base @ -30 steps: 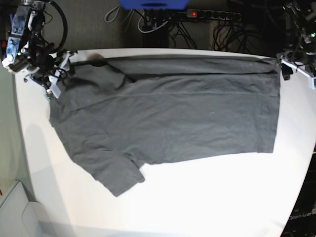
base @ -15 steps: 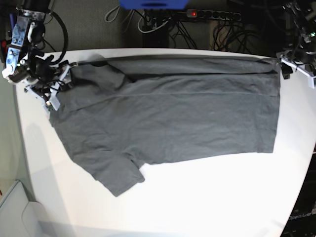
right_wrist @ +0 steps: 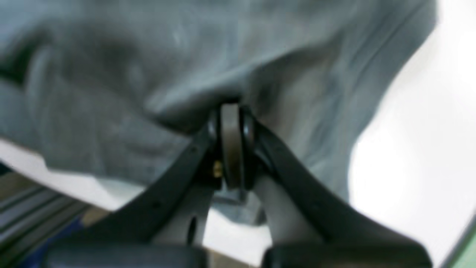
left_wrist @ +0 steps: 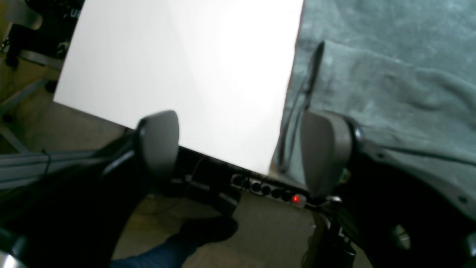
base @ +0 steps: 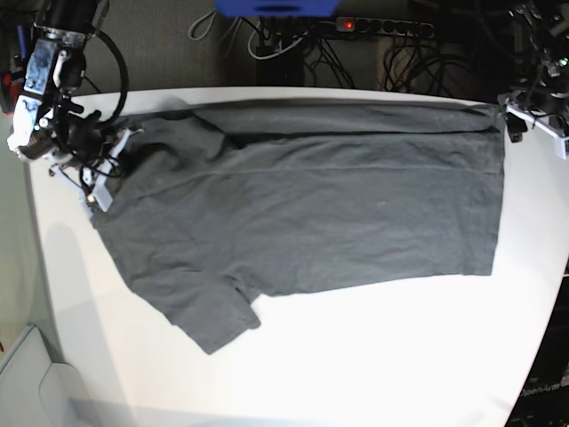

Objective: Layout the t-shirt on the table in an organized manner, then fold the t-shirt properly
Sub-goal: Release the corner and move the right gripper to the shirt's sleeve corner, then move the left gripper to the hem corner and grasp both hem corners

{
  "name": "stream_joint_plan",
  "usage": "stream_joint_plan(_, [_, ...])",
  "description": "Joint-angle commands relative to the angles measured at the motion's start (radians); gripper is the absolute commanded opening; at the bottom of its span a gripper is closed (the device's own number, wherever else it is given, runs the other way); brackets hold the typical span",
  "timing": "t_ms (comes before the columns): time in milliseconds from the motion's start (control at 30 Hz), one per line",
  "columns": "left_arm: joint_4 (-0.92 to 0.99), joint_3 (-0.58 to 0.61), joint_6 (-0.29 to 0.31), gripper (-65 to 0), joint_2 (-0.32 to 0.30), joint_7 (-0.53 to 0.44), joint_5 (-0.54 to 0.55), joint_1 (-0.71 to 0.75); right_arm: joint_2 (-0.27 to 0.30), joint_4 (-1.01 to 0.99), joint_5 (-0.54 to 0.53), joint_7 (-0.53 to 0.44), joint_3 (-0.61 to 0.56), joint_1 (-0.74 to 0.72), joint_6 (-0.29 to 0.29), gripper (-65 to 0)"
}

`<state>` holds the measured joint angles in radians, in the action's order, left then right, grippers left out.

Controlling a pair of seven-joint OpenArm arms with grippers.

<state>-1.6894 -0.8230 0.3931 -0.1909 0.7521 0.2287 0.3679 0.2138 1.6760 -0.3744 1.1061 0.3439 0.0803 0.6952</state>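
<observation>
The dark grey t-shirt (base: 311, 205) lies spread on the white table (base: 373, 356), its far edge folded over in a long strip and one sleeve pointing toward the front left. At the shirt's left end my right gripper (base: 105, 173) is shut on a pinched ridge of cloth; the right wrist view shows its fingertips (right_wrist: 230, 111) pressed together with grey fabric (right_wrist: 148, 67) bunched over them. My left gripper (base: 536, 129) hovers open at the shirt's far right corner. In the left wrist view its fingers (left_wrist: 160, 141) stand wide apart beside the shirt's hem (left_wrist: 390, 74), holding nothing.
A power strip with a red light (base: 373, 27) and tangled cables lie on the floor behind the table. A blue object (base: 276, 7) sits at the top edge. A pale bin (base: 27, 382) stands off the table's front left corner.
My right gripper has slid onto the shirt's left end and closed on the cloth, raising a small ridge there. The left arm has not moved.
</observation>
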Motion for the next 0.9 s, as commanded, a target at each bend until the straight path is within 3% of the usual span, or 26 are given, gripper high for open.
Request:
stream_joint_plan(0, [-0.015,-0.006,-0.003,-15.9,-0.015,-0.021,0.004,-0.002,0.013,0.017,-0.010,-0.014,0.004,-0.021,0.003,-65.0])
stream_joint_plan(433, [-0.015,-0.008,-0.003,-15.9,-0.015,-0.021,0.004,0.006,0.013,0.003,-0.010,0.016,-0.164,-0.239,0.003,-65.0])
stream_joint_plan(700, [-0.025,-0.008,-0.004,-15.9,0.005,-0.021,0.004,0.009,0.014,-0.227,-0.008,0.015,-0.210,-0.408,0.003,-65.0])
stream_joint_plan(867, [-0.027,-0.008,-0.004,-15.9,0.006,-0.021,0.004,0.004,0.037,-0.322,-0.008,-0.008,-0.207,-0.437,0.003,-65.0])
